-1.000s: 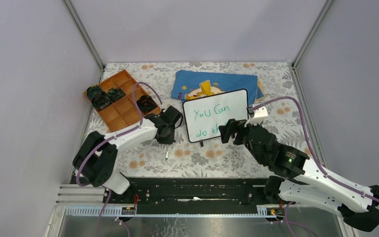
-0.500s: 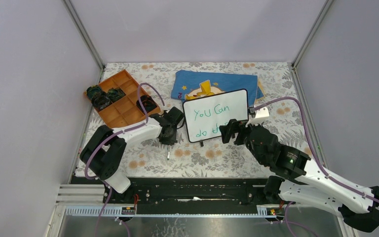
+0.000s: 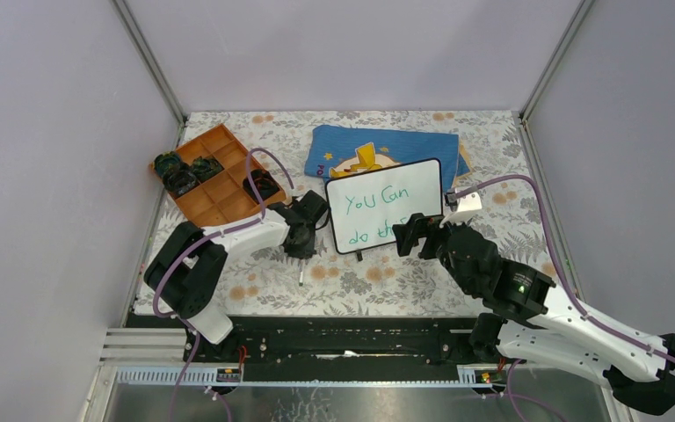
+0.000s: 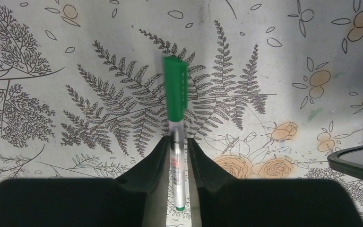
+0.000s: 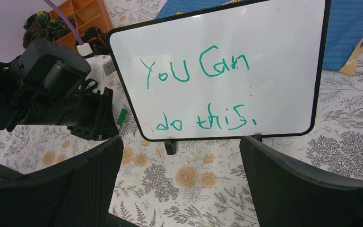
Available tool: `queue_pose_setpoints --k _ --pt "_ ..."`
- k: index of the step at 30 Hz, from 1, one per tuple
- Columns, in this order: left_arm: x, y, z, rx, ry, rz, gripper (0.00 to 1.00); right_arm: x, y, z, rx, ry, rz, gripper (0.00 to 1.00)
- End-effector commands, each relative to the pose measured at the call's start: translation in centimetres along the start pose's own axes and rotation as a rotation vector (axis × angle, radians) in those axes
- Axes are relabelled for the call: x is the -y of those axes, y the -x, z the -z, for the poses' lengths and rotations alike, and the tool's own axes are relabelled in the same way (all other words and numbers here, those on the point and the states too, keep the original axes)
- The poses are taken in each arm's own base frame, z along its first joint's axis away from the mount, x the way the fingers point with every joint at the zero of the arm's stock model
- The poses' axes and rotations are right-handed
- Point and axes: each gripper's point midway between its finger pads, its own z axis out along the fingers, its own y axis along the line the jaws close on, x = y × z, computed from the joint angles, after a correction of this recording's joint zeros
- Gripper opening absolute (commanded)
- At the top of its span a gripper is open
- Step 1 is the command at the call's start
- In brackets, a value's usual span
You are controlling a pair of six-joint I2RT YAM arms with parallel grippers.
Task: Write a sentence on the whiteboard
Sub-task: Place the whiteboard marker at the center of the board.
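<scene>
We see the sentence (image 5: 224, 64) finished on the whiteboard (image 5: 269, 90) standing mid-way across the surface (image 3: 360, 283), the left pincer (image 4: 177, 143) now lower and loosening around the green marker (image 4: 176, 94), grip unclear, and the right pincer (image 5: 180, 144) spread wide.

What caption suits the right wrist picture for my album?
Green sentence "You Can do this." on the whiteboard, beyond the open right gripper.

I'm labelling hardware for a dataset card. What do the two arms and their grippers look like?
Both the left arm and right arm have white links and black joints, each trailed by a purple cable. The left gripper and right gripper are all black. A small green light glows on the right arm.
</scene>
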Motion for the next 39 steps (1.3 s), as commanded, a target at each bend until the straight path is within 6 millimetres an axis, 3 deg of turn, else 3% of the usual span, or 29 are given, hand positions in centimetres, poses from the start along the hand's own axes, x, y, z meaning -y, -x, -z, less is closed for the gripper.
queue_pose_setpoints --k 1,10,19,39 --pt "-0.2 0.4 -0.6 0.024 0.011 0.011 0.26 0.5 0.9 0.2 0.036 -0.019 -0.013 1.00" --pt "-0.3 0.2 -0.3 0.027 0.009 0.016 0.35 0.6 0.8 0.2 0.037 -0.020 -0.014 1.00" --pt "-0.3 -0.9 0.0 0.008 -0.025 0.026 0.36 0.6 0.9 0.2 0.040 -0.020 -0.012 1.00" --pt "-0.2 1.2 -0.4 0.054 0.017 0.041 0.20 1.0 0.7 0.3 0.046 -0.035 -0.008 1.00"
